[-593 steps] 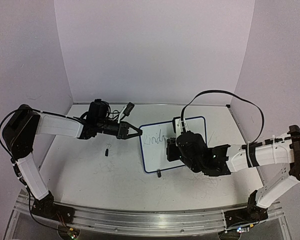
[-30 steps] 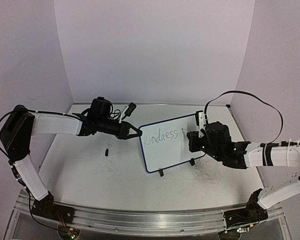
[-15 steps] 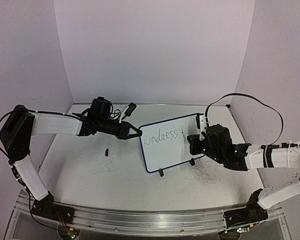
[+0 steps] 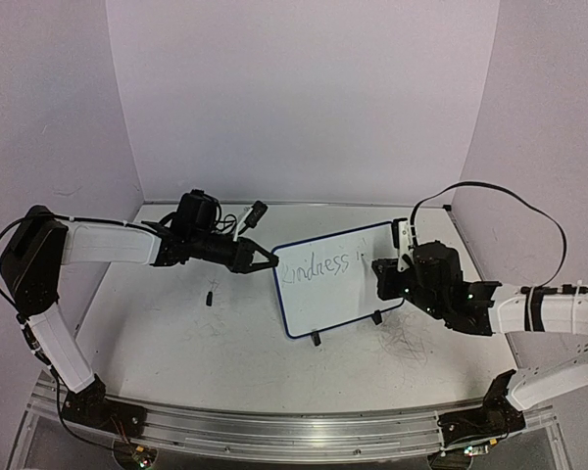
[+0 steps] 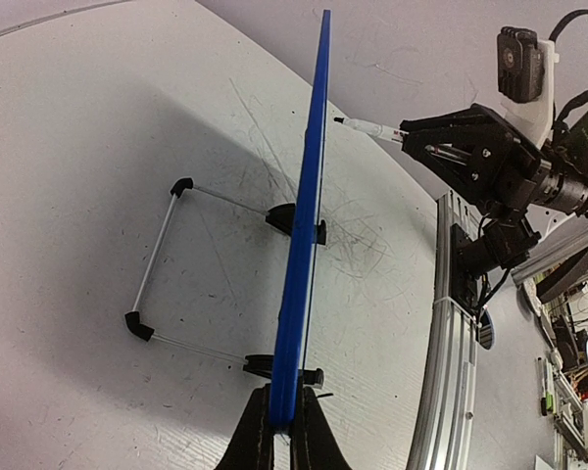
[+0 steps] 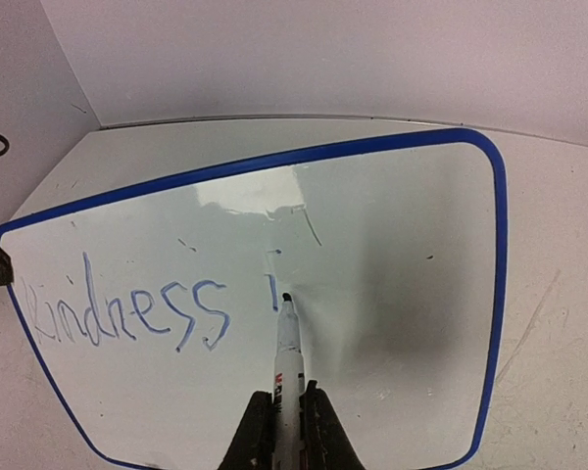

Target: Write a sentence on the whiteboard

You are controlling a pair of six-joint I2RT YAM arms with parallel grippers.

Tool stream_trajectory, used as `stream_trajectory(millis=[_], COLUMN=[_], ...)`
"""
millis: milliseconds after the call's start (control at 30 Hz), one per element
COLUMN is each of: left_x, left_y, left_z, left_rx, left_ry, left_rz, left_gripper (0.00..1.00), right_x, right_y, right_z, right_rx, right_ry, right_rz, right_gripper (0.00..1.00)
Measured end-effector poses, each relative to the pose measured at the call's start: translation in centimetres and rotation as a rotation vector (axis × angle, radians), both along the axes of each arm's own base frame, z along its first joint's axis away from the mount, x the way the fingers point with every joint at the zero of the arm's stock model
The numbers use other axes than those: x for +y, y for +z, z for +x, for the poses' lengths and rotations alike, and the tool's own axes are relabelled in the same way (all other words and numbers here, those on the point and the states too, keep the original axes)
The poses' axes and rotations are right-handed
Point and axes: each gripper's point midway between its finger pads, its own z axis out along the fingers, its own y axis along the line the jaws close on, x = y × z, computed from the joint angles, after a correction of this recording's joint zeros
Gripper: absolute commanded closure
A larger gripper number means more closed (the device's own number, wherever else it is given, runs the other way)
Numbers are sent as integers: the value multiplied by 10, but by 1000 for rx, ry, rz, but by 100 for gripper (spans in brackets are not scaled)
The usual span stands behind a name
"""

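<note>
Whiteboard (image 6: 392,294) reads "Kindness", marker (image 6: 290,343) tip just off it.

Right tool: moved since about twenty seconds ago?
Yes. In the top view the right tool has shifted right along the whiteboard, from over its middle to its right edge, shut on the marker.

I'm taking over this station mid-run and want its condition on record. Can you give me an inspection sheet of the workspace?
Surface: table scuffed, grey scribble marks.
Job's things: whiteboard standing on clip feet; sentence unfinished, "Kindness" plus one stroke.
Clutter: small black piece left of the board, perhaps a cap.
Grippers: left gripper shut on the board's edge; right gripper shut on marker, tip by the last stroke.
Cables: black cable loops above the right arm.
Surroundings: plain walls; metal rail at near edge.
</note>
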Motion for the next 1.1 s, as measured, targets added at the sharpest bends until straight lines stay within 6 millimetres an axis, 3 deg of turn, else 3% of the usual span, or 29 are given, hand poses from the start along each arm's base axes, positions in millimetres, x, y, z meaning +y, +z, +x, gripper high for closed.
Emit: stream_trajectory(millis=[1100], left_x=[0], left_y=[0], left_z=[0], left_rx=[2], left_ry=[-2], left_rz=[5], left_gripper=[100], right_x=[-1], right_y=[1], right_z=[14], right_rx=[-21], right_ry=[-36], right_rz=[-42], right_gripper=[100])
